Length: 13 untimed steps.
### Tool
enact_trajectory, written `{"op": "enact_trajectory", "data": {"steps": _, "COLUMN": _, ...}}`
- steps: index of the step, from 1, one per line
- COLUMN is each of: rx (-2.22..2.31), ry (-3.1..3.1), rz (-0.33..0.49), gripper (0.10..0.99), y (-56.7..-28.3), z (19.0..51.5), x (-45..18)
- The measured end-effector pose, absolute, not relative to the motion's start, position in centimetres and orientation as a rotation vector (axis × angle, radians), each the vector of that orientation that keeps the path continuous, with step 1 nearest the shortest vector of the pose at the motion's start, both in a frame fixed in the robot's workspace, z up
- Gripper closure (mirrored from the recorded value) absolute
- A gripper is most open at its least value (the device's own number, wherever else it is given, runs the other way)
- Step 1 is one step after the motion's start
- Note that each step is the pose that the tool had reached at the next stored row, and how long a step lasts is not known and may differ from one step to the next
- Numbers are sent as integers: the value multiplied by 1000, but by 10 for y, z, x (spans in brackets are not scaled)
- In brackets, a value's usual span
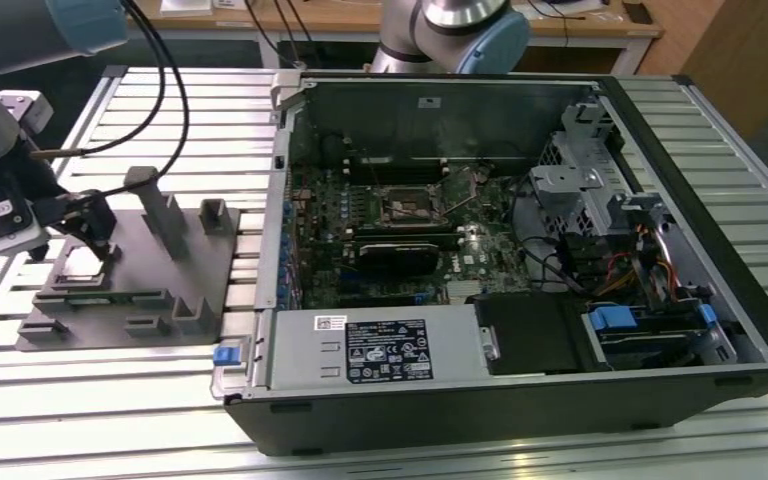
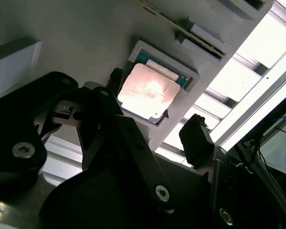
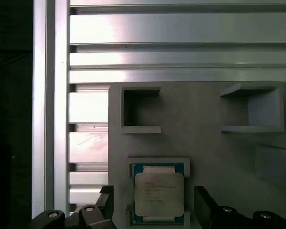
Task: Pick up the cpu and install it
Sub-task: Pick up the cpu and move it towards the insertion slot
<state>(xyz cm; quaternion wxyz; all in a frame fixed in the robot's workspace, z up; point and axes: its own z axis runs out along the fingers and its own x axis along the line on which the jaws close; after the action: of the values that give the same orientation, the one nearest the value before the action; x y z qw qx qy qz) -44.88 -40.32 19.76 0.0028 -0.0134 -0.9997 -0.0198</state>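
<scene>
A grey fixture (image 1: 157,275) and an open computer case (image 1: 464,415) share the slatted table (image 1: 104,400).

The fingers (image 3: 204,207) of my pincer (image 3: 152,201) look matt black, with bright steel screws (image 2: 162,192). Between them I see the chip (image 3: 158,194): a smooth, pale metal lid with a soft sheen, edged by green board. The holder (image 3: 205,133) beneath it is dull grey, plastic-looking and faintly grainy. Around the pincer, the table (image 3: 181,28) is ribbed bare aluminium, brushed and bright. Well apart from the pincer, the computer case (image 1: 491,412) is dark, satin-painted metal.
</scene>
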Motion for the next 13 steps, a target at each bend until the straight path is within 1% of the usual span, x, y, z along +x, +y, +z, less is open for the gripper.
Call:
{"op": "enact_trajectory", "data": {"steps": 4, "rx": -42, "ry": -3135, "rz": -62, "gripper": 325, "y": -403, "z": 191, "x": -449}}
{"op": "enact_trajectory", "data": {"steps": 6, "rx": -42, "ry": -3135, "rz": -62, "gripper": 341, "y": -403, "z": 189, "x": -449}}
{"op": "enact_trajectory", "data": {"steps": 7, "rx": -42, "ry": -3135, "rz": -62, "gripper": 400, "y": -403, "z": 188, "x": -449}}
{"op": "enact_trajectory", "data": {"steps": 8, "rx": -42, "ry": -3135, "rz": -62, "gripper": 400, "y": -403, "z": 188, "x": -449}}
{"op": "enact_trajectory", "data": {"steps": 9, "rx": -41, "ry": -3135, "rz": -62, "gripper": 467, "y": -403, "z": 187, "x": -449}}
{"op": "enact_trajectory", "data": {"steps": 13, "rx": -41, "ry": -3135, "rz": -60, "gripper": 467, "y": -403, "z": 186, "x": -448}}
